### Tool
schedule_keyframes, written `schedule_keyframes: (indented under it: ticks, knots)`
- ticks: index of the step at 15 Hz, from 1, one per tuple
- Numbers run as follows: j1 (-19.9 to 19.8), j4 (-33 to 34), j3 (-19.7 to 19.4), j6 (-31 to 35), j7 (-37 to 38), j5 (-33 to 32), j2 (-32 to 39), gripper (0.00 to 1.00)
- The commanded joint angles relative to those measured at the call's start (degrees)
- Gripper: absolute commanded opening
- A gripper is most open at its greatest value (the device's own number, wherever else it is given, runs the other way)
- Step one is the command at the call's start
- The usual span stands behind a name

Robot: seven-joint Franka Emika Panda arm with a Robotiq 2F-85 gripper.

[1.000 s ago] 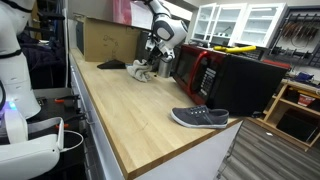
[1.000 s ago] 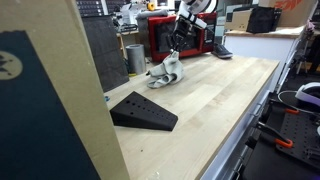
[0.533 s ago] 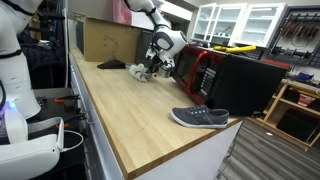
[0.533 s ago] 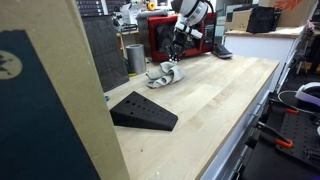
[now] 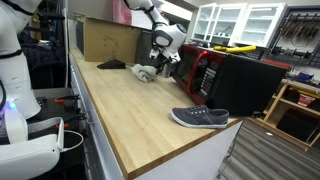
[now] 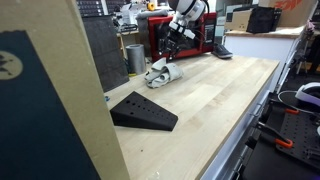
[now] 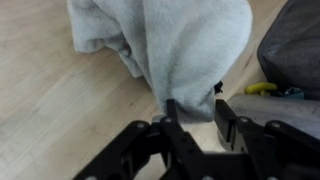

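Observation:
A light grey cloth (image 5: 144,72) lies bunched on the wooden table (image 5: 130,110) near the far end; it also shows in an exterior view as the cloth (image 6: 162,72). My gripper (image 5: 158,62) hangs just above its right side, close to the red appliance, and appears from another angle as the gripper (image 6: 172,56). In the wrist view the cloth (image 7: 165,45) fills the top, and the gripper (image 7: 193,108) has its jaws apart with the cloth's lower fold between the fingertips (image 7: 170,110). Bare wood shows between the fingers lower down.
A red and black appliance (image 5: 212,70) stands right beside the gripper. A cardboard box (image 5: 105,40) and a black wedge (image 6: 142,110) sit toward the far end. A grey shoe (image 5: 200,117) lies near the table's front corner. A dark grey object (image 7: 295,45) is at the wrist view's right.
The jaws were shut on the hanging cloth; now they have spread, and the cloth has settled lower onto the table.

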Motion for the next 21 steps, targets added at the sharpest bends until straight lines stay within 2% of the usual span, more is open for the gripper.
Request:
schedule_keyframes:
  ticks: [1,4,5,8,13,15,17,21]
  knots:
    - [-1.2,-2.2,1.4,2.8,-1.0,2.9,-4.5,0.76]
    - [-2.1,-2.5,2.2,0.7,-2.5,5.0,-7.3,0.99]
    - [-2.4,-2.5,2.4,0.1,-3.0,5.8,-8.2,1.00]
    - [-2.7,-3.1,3.0,-5.9,-6.5,6.9,-10.9,1.00]
    - [-1.5,-5.3,3.1,-22.3,-12.5,4.6,-13.1,1.00]
    - [-0.9,-5.2,3.0,-28.0,-15.5,3.6,-11.6,1.00]
    - [-0.2,-5.7,3.0,-29.6,-19.8,3.1,-10.2,1.00]
    - [0.7,-7.9,3.3,-27.4,-27.6,3.3,-7.6,1.00]
